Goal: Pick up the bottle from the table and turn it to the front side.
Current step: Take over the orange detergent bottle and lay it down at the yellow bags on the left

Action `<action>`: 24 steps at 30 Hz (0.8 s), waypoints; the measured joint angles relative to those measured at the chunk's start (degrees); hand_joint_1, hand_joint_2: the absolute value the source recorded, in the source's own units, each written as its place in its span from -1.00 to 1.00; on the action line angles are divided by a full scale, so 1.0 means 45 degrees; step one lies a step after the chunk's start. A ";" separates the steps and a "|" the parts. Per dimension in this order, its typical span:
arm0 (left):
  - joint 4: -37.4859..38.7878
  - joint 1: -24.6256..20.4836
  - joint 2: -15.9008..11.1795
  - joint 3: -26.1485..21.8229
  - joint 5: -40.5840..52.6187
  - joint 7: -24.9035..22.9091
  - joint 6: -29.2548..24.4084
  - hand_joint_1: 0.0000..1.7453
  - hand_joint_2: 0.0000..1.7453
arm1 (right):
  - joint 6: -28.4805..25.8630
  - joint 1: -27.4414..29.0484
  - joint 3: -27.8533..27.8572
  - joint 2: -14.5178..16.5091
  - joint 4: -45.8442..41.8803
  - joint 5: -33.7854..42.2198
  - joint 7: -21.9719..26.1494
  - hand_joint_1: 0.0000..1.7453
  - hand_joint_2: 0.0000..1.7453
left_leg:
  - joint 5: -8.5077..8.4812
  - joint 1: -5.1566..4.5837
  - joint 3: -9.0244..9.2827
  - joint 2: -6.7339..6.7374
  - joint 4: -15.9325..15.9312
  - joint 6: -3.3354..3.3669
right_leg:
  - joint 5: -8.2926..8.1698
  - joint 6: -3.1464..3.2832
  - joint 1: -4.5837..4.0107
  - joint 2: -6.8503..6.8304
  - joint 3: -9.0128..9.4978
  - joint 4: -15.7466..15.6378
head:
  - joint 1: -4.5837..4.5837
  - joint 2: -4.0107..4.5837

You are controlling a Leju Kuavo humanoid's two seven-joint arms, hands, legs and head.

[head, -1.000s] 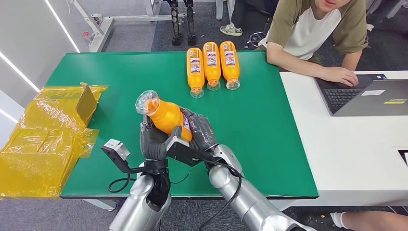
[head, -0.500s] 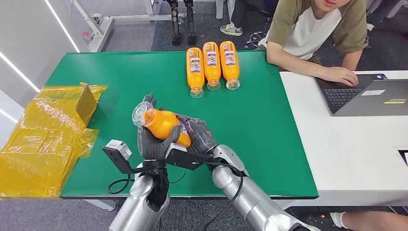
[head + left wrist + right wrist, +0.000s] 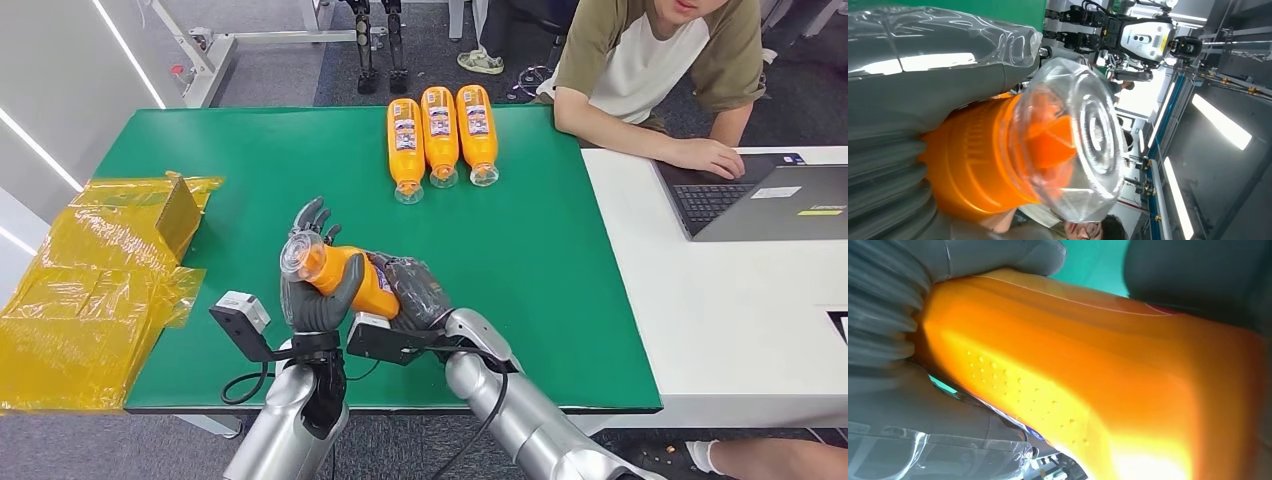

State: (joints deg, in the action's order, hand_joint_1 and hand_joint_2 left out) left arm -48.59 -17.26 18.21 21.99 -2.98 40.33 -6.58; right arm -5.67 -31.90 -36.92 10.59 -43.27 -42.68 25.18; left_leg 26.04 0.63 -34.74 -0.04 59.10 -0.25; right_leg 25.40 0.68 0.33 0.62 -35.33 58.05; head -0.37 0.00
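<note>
The orange bottle [image 3: 345, 272] is lifted off the green counter [image 3: 540, 250], clasped between the left hand [image 3: 315, 290] at its clear-capped neck and the right hand [image 3: 408, 290] around its body, so the turning step looks underway; next, rotating it label-forward calls for one hand loosening.

Blue-and-white labels on the three orange bottles [image 3: 439, 124] lying on the green bench [image 3: 540, 250], print too small to read, sticker on the laptop [image 3: 775, 192] blurred, no legible text elsewhere
</note>
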 joint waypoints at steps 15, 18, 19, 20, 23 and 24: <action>-0.0265 0.0025 0.0005 -0.0084 0.0348 0.0002 0.0562 1.00 1.00 | -0.3865 0.1228 0.0325 0.0352 -0.1241 0.0873 0.0668 -1.00 1.00 | 0.0001 0.0002 0.0002 0.0002 -0.0002 -0.0001 | 0.0001 0.0000 -0.0002 0.0002 -0.0003 0.0002 | -0.0001 0.0000; -0.0325 -0.0005 0.0005 -0.0084 0.0621 0.0000 0.0242 1.00 1.00 | -0.5214 0.1646 0.0550 0.0536 -0.1987 0.1858 0.1349 -1.00 1.00 | 0.0000 0.0003 0.0000 0.0000 -0.0002 -0.0001 | 0.0001 0.0000 -0.0002 -0.0002 -0.0002 0.0002 | -0.0004 0.0000; -0.0385 -0.0040 0.0005 -0.0084 0.0797 0.0000 0.0044 1.00 1.00 | -0.5564 0.1785 0.0602 0.0579 -0.2233 0.2196 0.1557 -1.00 1.00 | 0.0000 0.0002 0.0000 0.0001 -0.0002 -0.0001 | 0.0001 0.0000 -0.0002 -0.0001 -0.0001 0.0003 | -0.0002 0.0000; -0.0476 -0.0078 0.0005 -0.0084 0.1034 -0.0004 -0.0257 1.00 1.00 | -0.5883 0.1918 0.0641 0.0610 -0.2480 0.2513 0.1745 -1.00 1.00 | 0.0000 0.0002 0.0000 0.0002 -0.0002 -0.0001 | 0.0000 0.0000 -0.0002 0.0000 -0.0001 0.0004 | -0.0004 0.0000; -0.0926 -0.0129 -0.0023 -0.0084 0.2312 -0.0060 -0.1996 1.00 1.00 | -0.6856 0.2186 0.0712 0.0647 -0.3233 0.3468 0.2254 -1.00 1.00 | 0.0000 0.0001 -0.0002 0.0002 -0.0001 0.0000 | 0.0000 0.0000 -0.0001 -0.0001 0.0001 0.0005 | -0.0004 0.0000; -0.1130 -0.0128 -0.0049 -0.0086 0.3092 -0.0143 -0.2925 1.00 1.00 | -0.7047 0.2251 0.0726 0.0645 -0.3462 0.3769 0.2431 -1.00 1.00 | 0.0000 0.0001 -0.0003 0.0001 -0.0001 0.0000 | 0.0000 0.0000 0.0000 -0.0002 0.0002 0.0005 | -0.0004 0.0000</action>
State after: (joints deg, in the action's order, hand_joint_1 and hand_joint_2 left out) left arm -53.68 -17.83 17.99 21.61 10.93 39.68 -19.74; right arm -37.38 -21.77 -33.65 13.50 -58.85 -25.72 36.12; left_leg 26.04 0.63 -34.75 -0.03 59.10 -0.25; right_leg 25.40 0.68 0.33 0.61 -35.32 58.07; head -0.39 0.00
